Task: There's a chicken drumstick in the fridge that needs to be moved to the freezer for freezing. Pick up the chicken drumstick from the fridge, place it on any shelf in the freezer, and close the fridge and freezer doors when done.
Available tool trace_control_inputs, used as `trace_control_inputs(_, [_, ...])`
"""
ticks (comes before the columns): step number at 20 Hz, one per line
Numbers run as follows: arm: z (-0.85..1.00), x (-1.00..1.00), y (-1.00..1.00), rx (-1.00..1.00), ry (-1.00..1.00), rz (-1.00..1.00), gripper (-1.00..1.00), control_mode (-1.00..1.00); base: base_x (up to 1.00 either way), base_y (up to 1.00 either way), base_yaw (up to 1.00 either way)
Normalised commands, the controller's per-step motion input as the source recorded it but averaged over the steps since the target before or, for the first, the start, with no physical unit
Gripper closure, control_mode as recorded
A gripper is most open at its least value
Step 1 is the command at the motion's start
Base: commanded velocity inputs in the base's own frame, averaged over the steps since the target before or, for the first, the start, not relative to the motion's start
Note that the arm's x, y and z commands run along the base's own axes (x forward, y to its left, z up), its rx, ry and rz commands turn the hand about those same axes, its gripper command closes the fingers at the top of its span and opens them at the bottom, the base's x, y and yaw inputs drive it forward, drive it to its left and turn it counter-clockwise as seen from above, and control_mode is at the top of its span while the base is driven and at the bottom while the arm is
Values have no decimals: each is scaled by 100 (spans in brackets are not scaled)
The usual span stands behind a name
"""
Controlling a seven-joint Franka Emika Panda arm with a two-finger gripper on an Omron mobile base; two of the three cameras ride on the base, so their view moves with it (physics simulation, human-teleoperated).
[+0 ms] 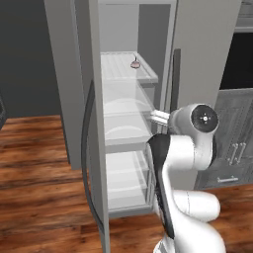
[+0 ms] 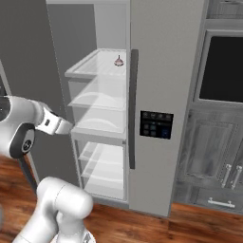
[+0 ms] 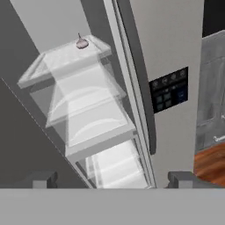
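Fingertips point(image 3: 44, 179) stand well apart at the bottom of the hand view, nothing between them: gripper point(image 3: 112, 180) released and empty, aimed into the open freezer point(image 2: 102, 123). From the base views the arm's forearm reaches toward the clear drawers at mid-height, close to the cabinet front but not inside. Freezer door point(image 1: 91, 123) swung wide open; fridge door point(image 2: 163, 95), the one with the black dispenser panel point(image 2: 156, 124), looks shut. On the top ribbed shelf point(image 1: 123, 69) sits a small pinkish round item with a pointed top point(image 2: 118, 60); that is the target. Drumstick: in view on the top ribbed shelf, bone end up. Step in hand, as I judge it: late, the door-closing phase, drumstick placed, freezer still open. Next move likely calls for moving the arm left to the open freezer door, then closing it. Writing: panel shows faint button marks, too small to read; no brand seen.
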Motion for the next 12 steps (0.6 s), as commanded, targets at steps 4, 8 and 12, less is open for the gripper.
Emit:
trace_control_inputs(4, [-100,0,100,0,-24,-27,-100,-100,0,0,0])
trace_control_inputs(8, [-100,0,100,-2,-22,-27,-100,-100,0,0,0])
trace_control_inputs(12, [-98,0,100,-6,-25,-26,-100,-100,0,0,0])
